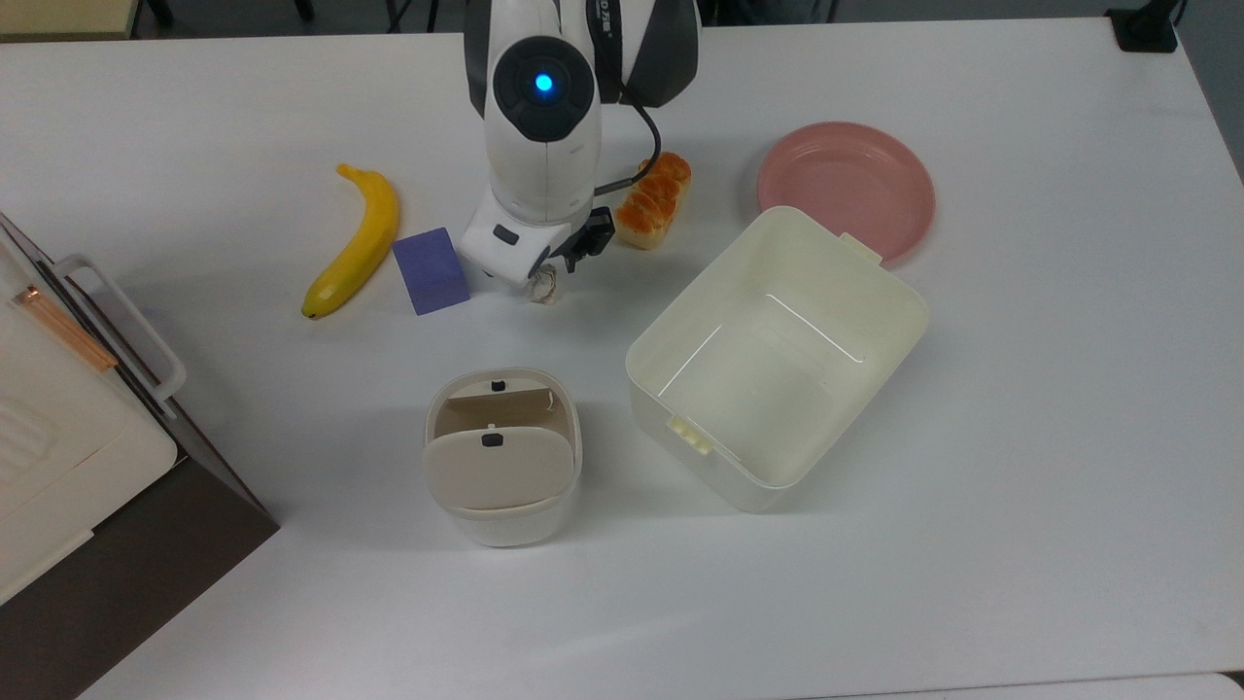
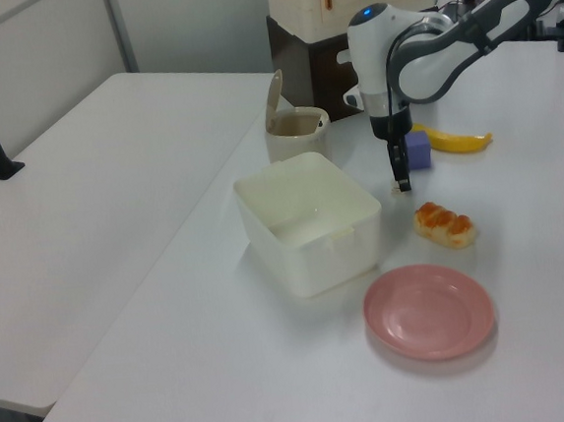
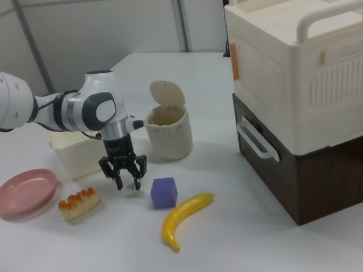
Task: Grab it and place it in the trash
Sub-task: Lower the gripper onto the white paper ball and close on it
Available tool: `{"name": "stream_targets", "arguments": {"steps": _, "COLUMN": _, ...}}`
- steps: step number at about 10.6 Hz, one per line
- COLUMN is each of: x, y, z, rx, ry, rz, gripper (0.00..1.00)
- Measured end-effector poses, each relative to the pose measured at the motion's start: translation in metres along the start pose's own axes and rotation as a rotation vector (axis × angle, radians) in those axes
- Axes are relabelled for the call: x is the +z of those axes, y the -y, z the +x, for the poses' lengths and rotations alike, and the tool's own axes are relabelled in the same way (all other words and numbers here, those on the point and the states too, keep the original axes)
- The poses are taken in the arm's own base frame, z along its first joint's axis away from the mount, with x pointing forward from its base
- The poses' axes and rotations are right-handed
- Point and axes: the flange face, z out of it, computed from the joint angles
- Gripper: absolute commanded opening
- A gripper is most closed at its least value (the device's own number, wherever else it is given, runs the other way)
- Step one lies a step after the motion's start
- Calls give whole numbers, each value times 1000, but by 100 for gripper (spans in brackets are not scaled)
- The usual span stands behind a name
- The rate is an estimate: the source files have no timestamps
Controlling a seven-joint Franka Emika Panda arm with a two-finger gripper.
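The crumpled paper wad (image 1: pixel 545 285), small, white and creased, is lying on the white table (image 1: pixel 1020 408) between the purple cube (image 1: pixel 431 270) and the bread loaf (image 1: pixel 653 200); it is being straddled by the gripper (image 3: pixel 128 183), whose fingers are spread open and holding nothing, apparently for a pinch; the swing-lid bin (image 1: pixel 501 455) is standing nearby, lid tipped open, seemingly for the drop.

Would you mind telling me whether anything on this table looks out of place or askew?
Only the crumpled paper wad, litter lying loose on the table beneath the open gripper. The small bin stands upright with its lid swung up; nothing looks spilled or damaged.
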Motion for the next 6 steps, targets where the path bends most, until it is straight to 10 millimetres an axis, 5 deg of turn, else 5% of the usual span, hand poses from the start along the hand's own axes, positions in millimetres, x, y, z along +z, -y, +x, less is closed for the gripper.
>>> {"name": "stream_targets", "arguments": {"steps": 4, "x": 4, "y": 3, "z": 3, "rx": -7, "ry": 0, "rz": -3, "gripper": 2}}
{"name": "stream_targets", "arguments": {"steps": 6, "x": -4, "y": 2, "z": 5, "rx": -6, "ry": -15, "rz": -6, "gripper": 0}}
